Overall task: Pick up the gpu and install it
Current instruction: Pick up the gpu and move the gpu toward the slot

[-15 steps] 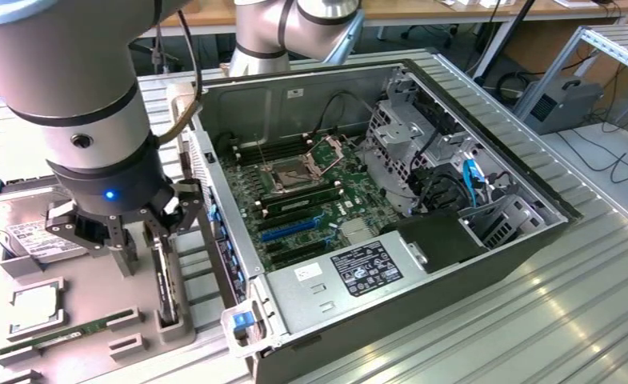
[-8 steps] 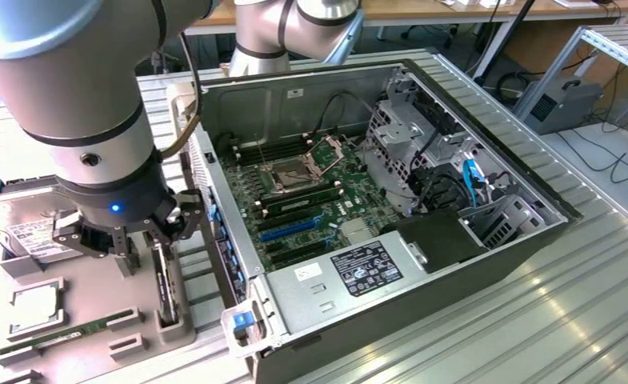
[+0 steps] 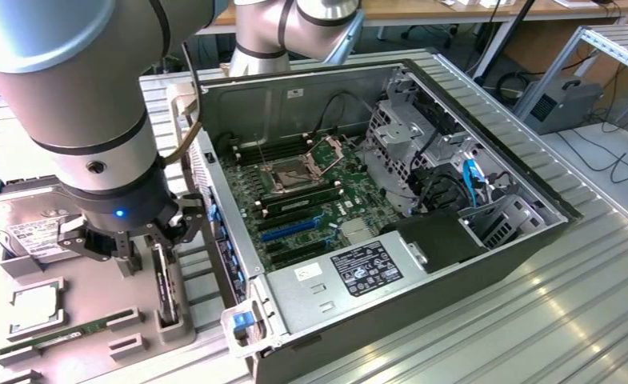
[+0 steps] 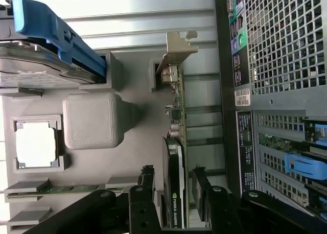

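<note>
An open computer case (image 3: 421, 328) lies on its side on the slatted metal bench (image 3: 591, 320). Inside the case, a green motherboard (image 3: 319, 204) carries a processor socket (image 3: 292, 176). A power supply (image 3: 367, 268) with a black label sits at the case's near end, and blue cables (image 3: 472, 180) run beside a metal drive cage (image 3: 399, 132). Just beside the case, on the exterior view's left, stands a grey holder tray (image 3: 90, 296). It holds a hard drive (image 3: 20, 228) with a white label, a square processor chip (image 3: 34, 308) and a narrow green memory stick (image 3: 74, 330).
</note>
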Available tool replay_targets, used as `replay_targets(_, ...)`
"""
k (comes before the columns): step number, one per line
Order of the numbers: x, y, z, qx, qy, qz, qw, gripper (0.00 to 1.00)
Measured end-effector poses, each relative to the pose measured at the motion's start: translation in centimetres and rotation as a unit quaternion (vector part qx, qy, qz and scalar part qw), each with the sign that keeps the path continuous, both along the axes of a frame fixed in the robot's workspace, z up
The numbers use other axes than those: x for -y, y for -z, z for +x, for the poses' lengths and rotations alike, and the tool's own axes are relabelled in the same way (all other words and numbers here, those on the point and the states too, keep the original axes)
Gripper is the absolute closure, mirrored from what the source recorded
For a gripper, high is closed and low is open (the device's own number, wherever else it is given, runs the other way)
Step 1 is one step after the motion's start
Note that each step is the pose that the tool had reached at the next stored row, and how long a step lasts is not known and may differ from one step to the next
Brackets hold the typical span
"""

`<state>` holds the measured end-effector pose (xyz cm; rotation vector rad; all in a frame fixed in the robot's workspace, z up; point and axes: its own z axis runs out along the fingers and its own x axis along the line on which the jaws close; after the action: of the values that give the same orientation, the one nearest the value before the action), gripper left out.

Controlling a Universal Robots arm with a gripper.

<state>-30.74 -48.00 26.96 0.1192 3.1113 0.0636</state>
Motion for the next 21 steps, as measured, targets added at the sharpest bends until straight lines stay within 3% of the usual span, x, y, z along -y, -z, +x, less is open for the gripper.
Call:
replay_targets(6, 0.00, 1.70, 0.0, 0.0000, 0.000, 0.0000, 1.0000, 0.56)
replay_targets(21, 0.00, 2.83, 0.1, -0.0002, 0.000, 0.0000, 1.0000, 0.56)
